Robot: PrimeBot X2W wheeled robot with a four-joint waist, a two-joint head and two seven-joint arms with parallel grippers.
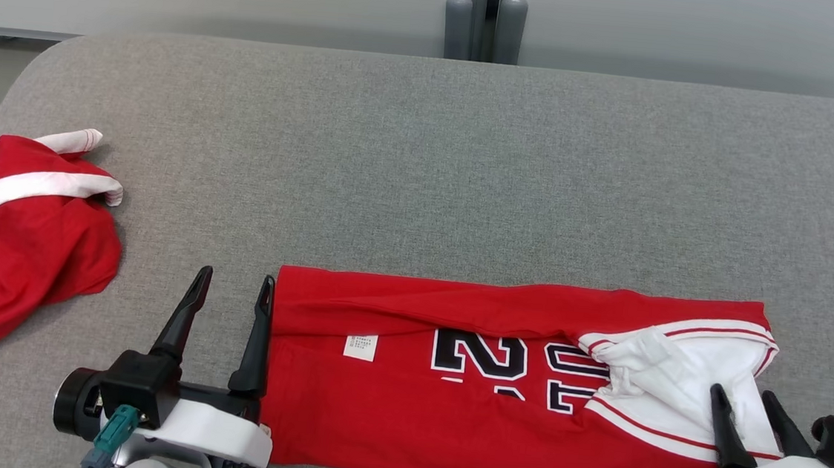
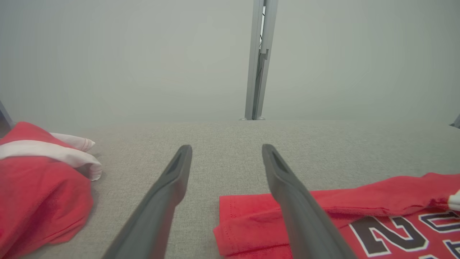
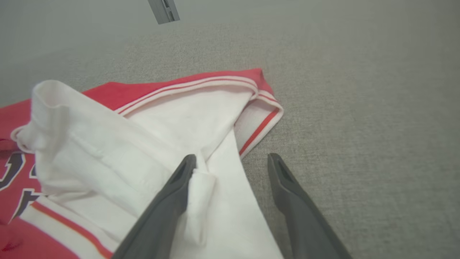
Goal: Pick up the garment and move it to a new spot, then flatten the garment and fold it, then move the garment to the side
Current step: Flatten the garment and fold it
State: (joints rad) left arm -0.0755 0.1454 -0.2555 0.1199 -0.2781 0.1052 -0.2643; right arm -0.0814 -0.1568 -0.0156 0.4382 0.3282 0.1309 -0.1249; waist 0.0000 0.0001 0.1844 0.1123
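The garment (image 1: 448, 407) is a red jersey with dark numerals and white trim, folded into a long band along the grey table's (image 1: 421, 175) near edge. Its left hem (image 2: 244, 223) lies under one finger of my left gripper (image 2: 226, 149), which stands open at that end (image 1: 235, 279). At the white-sleeved right end (image 3: 143, 144), my right gripper (image 1: 744, 394) hovers open. In the right wrist view the right gripper (image 3: 231, 158) straddles the white fabric's edge, one finger over cloth, the other over bare table. Neither holds anything.
A second red garment with white bands (image 1: 21, 247) lies crumpled at the table's left edge, also seen as a heap (image 2: 39, 187) in the left wrist view. A grey post (image 1: 486, 16) stands behind the far edge. Bare grey cloth spans the table's middle and back.
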